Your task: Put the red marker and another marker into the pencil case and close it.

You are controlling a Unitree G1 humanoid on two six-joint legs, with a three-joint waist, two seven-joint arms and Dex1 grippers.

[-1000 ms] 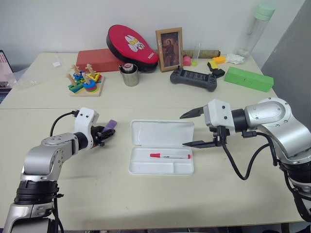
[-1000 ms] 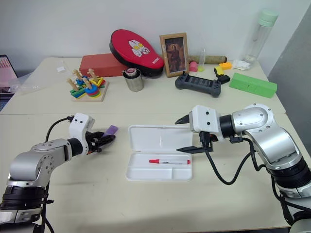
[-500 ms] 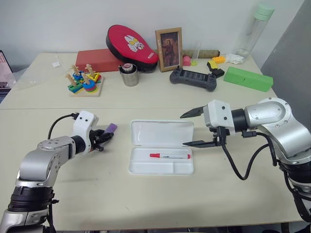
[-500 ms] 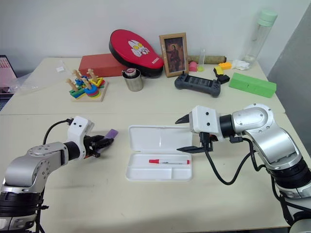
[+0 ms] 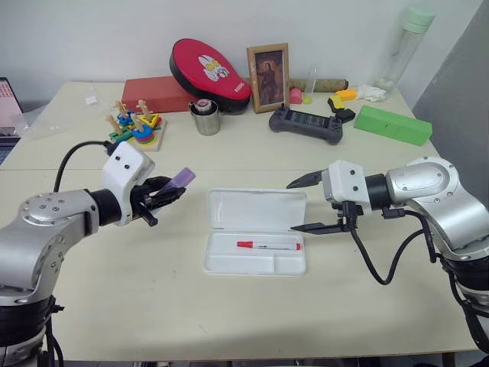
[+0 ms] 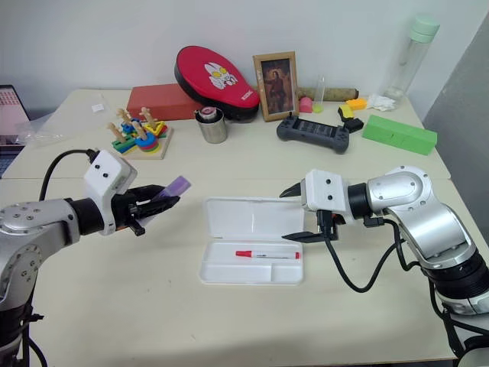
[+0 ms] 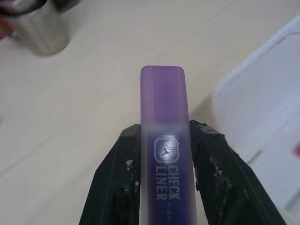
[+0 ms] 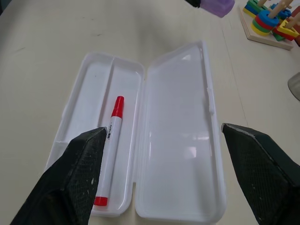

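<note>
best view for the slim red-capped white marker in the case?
Right wrist view: the slim red-capped white marker lies full length in the white plastic pencil case's tray. Both eye views show it small, lying crosswise; in the left wrist view a red speck at the edge may be it.

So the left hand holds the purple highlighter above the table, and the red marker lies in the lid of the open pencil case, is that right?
Not quite. The red marker lies in the divided tray of the pencil case, not in its lid; the right wrist view shows it. The left hand does hold the purple highlighter above the table.
</note>
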